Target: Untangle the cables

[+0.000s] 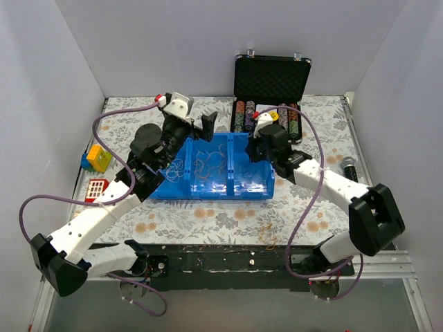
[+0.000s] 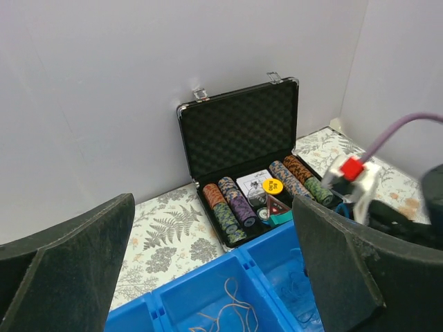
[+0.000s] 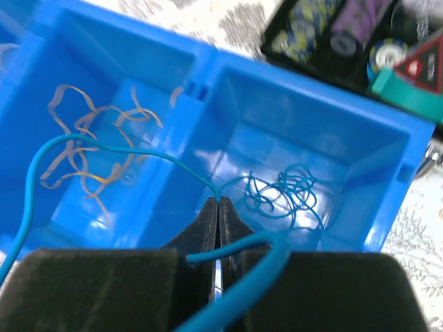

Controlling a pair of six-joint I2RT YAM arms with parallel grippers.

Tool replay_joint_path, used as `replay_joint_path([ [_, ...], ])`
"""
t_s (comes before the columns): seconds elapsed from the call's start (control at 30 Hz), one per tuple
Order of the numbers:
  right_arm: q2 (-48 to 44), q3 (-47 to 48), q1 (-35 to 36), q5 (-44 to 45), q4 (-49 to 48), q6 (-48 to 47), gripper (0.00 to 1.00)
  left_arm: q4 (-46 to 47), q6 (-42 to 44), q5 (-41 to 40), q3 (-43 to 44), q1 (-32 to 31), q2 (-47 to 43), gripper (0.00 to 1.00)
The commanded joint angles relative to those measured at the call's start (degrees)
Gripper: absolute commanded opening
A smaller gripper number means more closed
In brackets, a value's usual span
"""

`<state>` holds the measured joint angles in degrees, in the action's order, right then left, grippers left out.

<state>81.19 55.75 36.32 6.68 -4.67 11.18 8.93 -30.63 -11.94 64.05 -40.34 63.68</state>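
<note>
A blue three-compartment tray [image 1: 214, 196] sits mid-table. Its left bin holds whitish wire loops [image 1: 176, 169], and its middle bin holds yellowish-tan loops [image 1: 208, 166], which also show in the right wrist view [image 3: 90, 138]. The right bin holds a tangle of thin blue wire [image 3: 287, 190]. My right gripper [image 3: 219, 202] is shut on a blue wire strand [image 3: 138, 149] above the divider between the middle and right bins. The strand arcs left over the middle bin. My left gripper [image 2: 213, 207] is open and empty above the tray's back left [image 1: 192, 128].
An open black case of poker chips [image 1: 270, 90] stands right behind the tray. Yellow and blue toy blocks [image 1: 95, 159] and a red-white block [image 1: 95, 188] lie at the left. A dark cylinder [image 1: 348, 167] lies at the right. White walls enclose three sides.
</note>
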Motion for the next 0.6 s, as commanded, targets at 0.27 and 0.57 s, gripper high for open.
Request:
replay_joint_path([
  [0.27, 7.49, 11.48, -2.13, 0.88, 17.58, 9.91, 0.34, -0.31, 2.86, 4.03, 0.20, -0.09, -1.98, 0.98],
  [0.57, 9.78, 16.15, -2.30, -1.48, 30.75, 15.18, 0.63, -1.28, 3.47, 5.88, 1.69, -0.09, -1.45, 0.98],
])
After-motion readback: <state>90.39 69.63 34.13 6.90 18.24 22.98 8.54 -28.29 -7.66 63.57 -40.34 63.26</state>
